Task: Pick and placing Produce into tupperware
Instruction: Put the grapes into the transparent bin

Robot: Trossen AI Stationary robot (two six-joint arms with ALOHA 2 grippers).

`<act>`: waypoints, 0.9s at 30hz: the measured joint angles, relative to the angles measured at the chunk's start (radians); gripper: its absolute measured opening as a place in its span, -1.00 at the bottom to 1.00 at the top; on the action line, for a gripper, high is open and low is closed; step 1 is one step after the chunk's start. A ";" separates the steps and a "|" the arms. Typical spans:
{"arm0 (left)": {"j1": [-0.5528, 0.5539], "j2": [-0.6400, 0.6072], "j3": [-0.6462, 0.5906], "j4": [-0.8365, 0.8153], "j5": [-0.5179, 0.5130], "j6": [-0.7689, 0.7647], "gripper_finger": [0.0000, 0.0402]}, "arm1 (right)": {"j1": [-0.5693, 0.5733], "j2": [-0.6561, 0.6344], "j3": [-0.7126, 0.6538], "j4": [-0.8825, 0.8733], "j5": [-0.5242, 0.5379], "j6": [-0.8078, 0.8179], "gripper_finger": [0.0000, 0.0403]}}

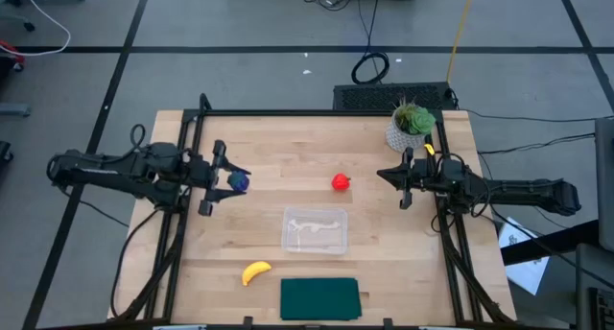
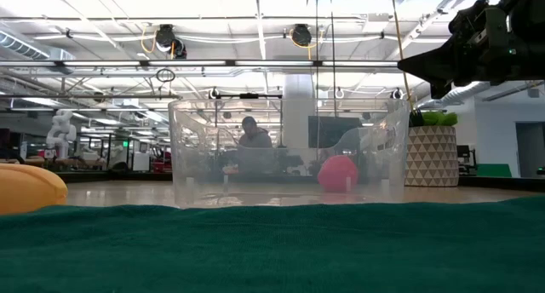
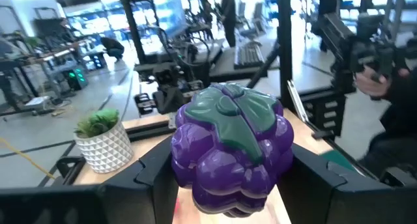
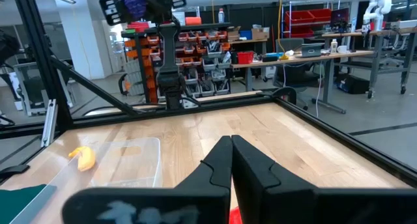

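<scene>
My left gripper [image 1: 230, 180] is over the table's left part, shut on the purple grape cluster [image 3: 228, 146], which also shows in the high view [image 1: 238, 182] and far off in the right wrist view [image 4: 133, 1]. The red strawberry [image 1: 341, 182] lies on the table at mid-width, beyond the clear tupperware [image 1: 315, 229]. The yellow banana [image 1: 255, 271] lies by the near edge, left of the tupperware. My right gripper [image 1: 403, 184] waits shut on the right side, near the potted plant. My left gripper pinches the grape cluster between its two fingers [image 3: 153, 168], one on each flank [image 3: 186, 162] of the cluster. The fingers come level from the table's left side. The cluster is lifted clear of the table, its green leaf top [image 3: 234, 116] turned toward the wrist.
A green potted plant in a white pot [image 1: 411, 126] stands at the far right corner. A flat dark green cloth [image 1: 319, 297] lies at the near edge, right of the banana. Black frame rails run along the table's left, right and far sides. A keyboard [image 1: 393, 97] lies beyond the far edge.
</scene>
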 joint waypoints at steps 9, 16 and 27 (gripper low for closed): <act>0.026 -0.013 -0.135 0.195 -0.106 -0.122 0.04 | 0.000 0.000 0.000 0.000 0.000 0.000 -1.00; 0.026 -0.011 -0.202 0.203 -0.154 -0.135 0.04 | 0.000 0.000 0.000 0.000 0.000 0.000 -1.00; 0.028 -0.076 -0.277 0.297 -0.160 -0.036 0.04 | 0.000 0.000 0.000 0.000 0.000 0.000 -1.00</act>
